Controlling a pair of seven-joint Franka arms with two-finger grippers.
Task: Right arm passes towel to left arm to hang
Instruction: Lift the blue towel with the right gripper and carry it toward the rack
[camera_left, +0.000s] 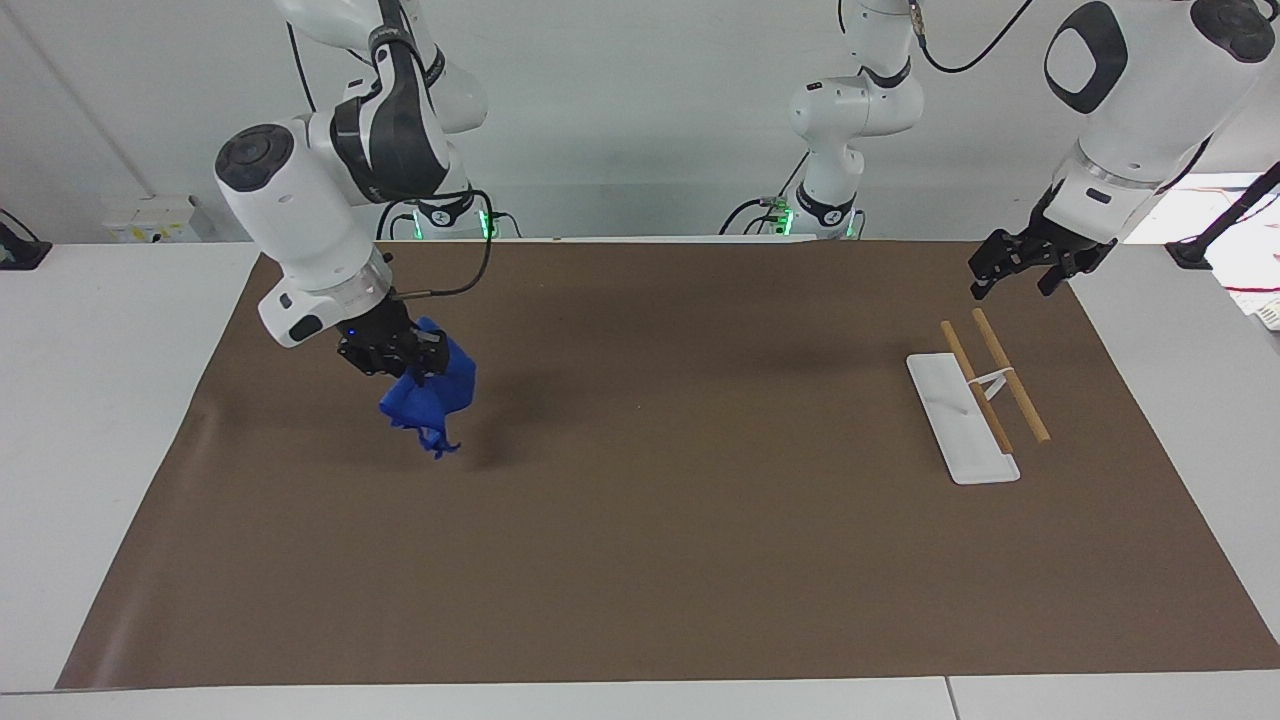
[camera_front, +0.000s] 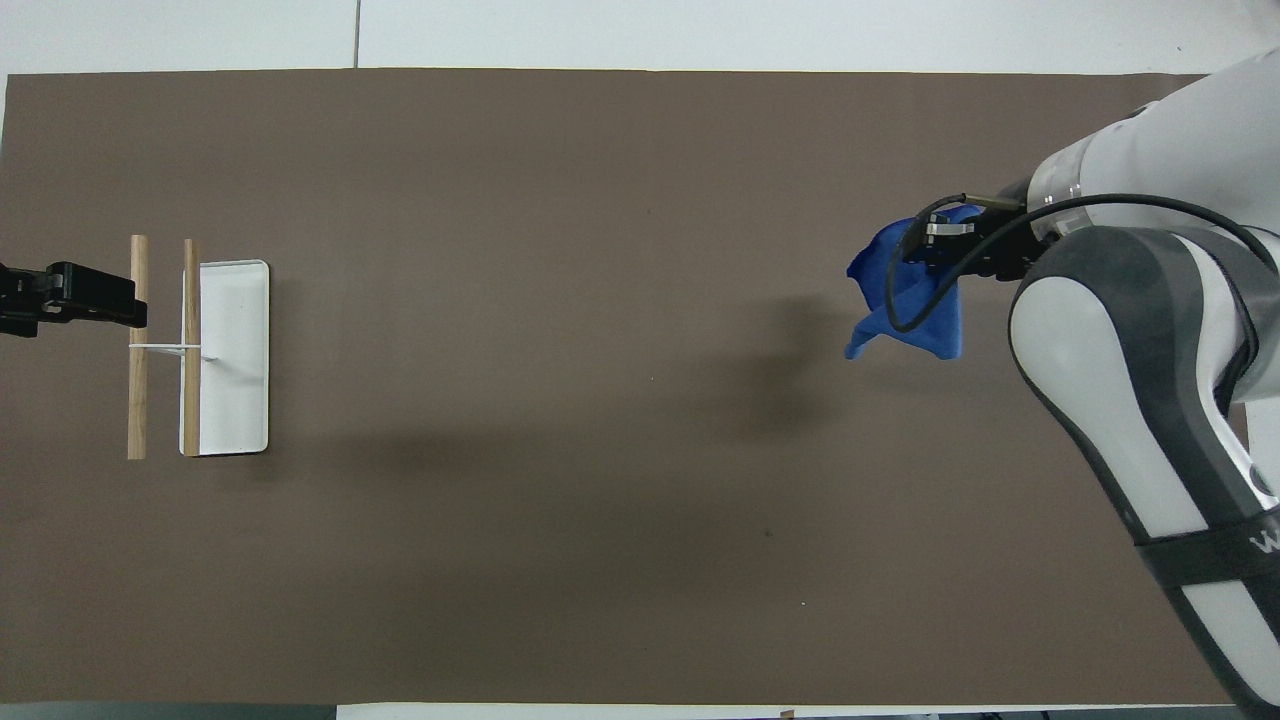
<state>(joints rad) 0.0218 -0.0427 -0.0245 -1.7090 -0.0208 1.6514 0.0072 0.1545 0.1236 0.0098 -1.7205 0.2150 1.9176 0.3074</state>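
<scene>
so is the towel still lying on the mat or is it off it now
Off it. The towel hangs bunched from the shut right gripper, its lowest corner clear of the brown mat, with its shadow cast beside it.

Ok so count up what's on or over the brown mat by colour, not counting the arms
Blue: 1, the towel, held by the right gripper over the mat.
White: 1, the rack base.
Wood: 2, the rods on the rack.
Total: 4.

The right hand (camera_left: 415, 362) hides the towel's (camera_left: 430, 405) gripped top edge.
</scene>
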